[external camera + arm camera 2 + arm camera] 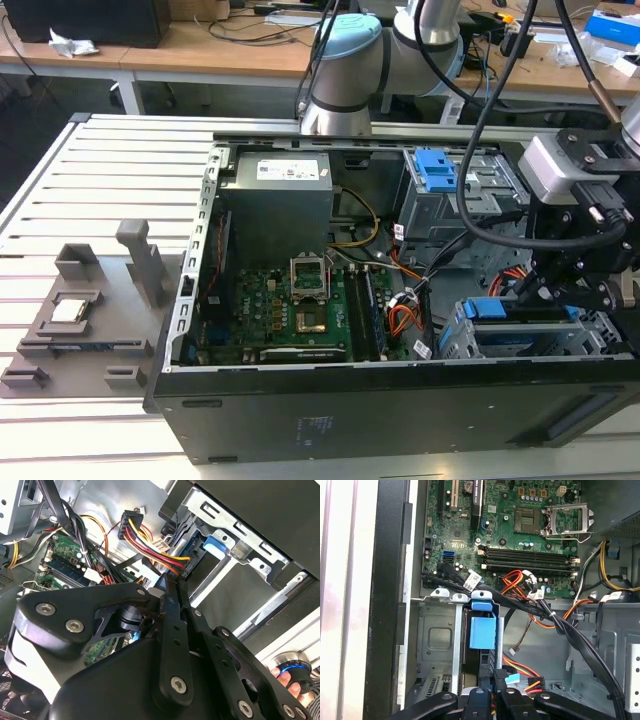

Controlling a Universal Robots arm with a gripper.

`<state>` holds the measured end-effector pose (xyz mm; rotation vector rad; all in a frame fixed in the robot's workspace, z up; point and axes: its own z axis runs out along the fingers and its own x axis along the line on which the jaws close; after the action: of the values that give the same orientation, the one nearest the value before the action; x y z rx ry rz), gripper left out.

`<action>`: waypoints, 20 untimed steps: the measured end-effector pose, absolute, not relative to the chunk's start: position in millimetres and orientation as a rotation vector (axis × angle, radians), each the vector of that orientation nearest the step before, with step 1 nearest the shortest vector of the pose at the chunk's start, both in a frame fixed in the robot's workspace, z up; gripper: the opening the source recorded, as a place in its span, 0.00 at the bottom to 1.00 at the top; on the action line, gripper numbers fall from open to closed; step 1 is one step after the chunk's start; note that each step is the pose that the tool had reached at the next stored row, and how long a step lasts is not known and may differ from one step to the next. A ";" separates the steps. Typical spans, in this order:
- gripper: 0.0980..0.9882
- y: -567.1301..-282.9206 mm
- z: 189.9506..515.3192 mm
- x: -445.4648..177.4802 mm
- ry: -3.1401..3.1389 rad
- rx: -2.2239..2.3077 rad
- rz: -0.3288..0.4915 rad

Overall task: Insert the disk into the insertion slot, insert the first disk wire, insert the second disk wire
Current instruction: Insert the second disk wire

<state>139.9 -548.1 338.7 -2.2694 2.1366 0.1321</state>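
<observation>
Blue plastic frames the dark disk, which sits down in the low grey metal insertion slot just ahead of the jaws. The black gripper hovers at the disk's rear edge, where a connector on red, yellow and orange wires meets it. Its jaws look drawn close together around that connector, though I cannot tell whether they truly pinch it. Judging by this, a wire step is in hand; doing it well means keeping the plug square to the socket and pushing straight in, clear of the black cable bundle beside the jaws. In the exterior view the arm reaches down into the open black computer case, wrist bent over the slot.
</observation>
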 end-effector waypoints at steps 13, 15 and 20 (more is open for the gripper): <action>0.13 -548.5 339.0 139.9 2.136 -2.269 0.133; 0.13 -548.4 341.0 139.9 2.136 -2.269 0.133; 0.13 -548.5 350.9 139.9 2.136 -2.269 0.133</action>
<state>139.9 -548.5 350.9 -2.2690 2.1363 0.1327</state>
